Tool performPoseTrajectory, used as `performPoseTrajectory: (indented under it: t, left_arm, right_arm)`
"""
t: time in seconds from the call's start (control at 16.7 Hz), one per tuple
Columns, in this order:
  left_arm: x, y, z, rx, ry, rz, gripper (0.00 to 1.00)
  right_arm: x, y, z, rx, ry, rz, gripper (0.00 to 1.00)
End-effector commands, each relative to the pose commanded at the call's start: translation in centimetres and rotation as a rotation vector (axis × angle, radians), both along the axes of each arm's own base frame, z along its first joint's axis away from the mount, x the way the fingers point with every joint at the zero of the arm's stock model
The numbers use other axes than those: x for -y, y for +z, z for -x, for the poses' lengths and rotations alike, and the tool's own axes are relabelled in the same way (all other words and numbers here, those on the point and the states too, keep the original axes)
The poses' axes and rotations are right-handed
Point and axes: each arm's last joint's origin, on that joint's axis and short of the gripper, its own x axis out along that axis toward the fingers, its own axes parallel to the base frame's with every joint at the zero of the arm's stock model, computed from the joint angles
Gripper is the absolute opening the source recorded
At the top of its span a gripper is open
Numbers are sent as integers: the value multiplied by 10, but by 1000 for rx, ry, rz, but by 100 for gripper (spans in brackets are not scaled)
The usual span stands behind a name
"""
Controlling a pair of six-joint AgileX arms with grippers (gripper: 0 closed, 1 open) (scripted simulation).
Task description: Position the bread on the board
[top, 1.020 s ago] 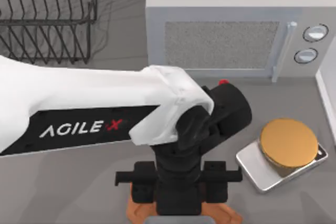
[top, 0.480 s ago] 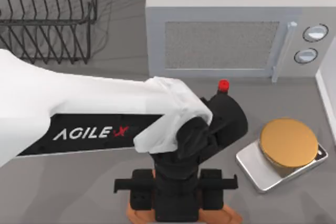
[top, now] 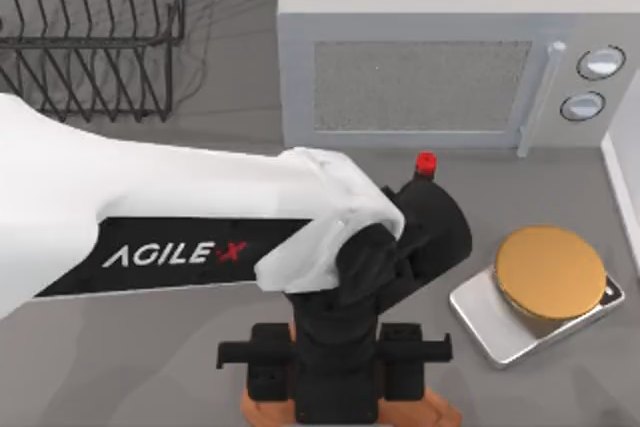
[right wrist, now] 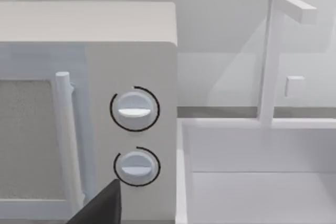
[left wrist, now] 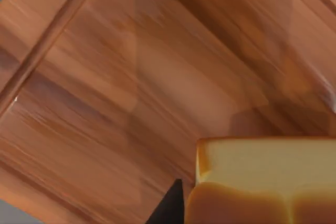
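**Ana:** The left arm reached across the table from the top view's left, and its wrist hung right over the board at the near edge of the picture. Only the reddish-brown rim peeked out from under the black wrist.

**Ben:** And the left gripper?

**Ana:** In the left wrist view one dark fingertip sat against the side of the bread. Whether the fingers were clamped on the loaf or spread apart, I could not tell; the other finger was out of sight.

**Ben:** Where was the bread itself?

**Ana:** Over the board. The wood grain ran behind it everywhere, with the groove slanting near the board's edge. The loaf showed a pale cut face and a golden-brown crust. Whether it was touching the wood or hanging just above it, I could not tell.

**Ben:** What else was on the table?

**Ana:** A microwave stood at the back, a wire rack at the back left, and a silver scale with a golden round top lay to the right of the board, apart from it.

**Ben:** The right arm?

**Ana:** Parked. Its wrist camera faced the microwave's two dials and a white sink beside it, with a dark finger in the corner.
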Motion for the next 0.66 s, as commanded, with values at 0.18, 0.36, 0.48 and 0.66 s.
performPoseTrajectory:
  t: [0.18,0.36,0.48,0.66]
  left_arm:
    - [0,0,0,0,0,0,83]
    - [0,0,0,0,0,0,100]
    - [0,0,0,0,0,0,100]
    - [0,0,0,0,0,0,100]
  right_arm:
    - [0,0,0,0,0,0,100]
    - [0,0,0,0,0,0,100]
    - [0,0,0,0,0,0,100]
    - [0,0,0,0,0,0,100]
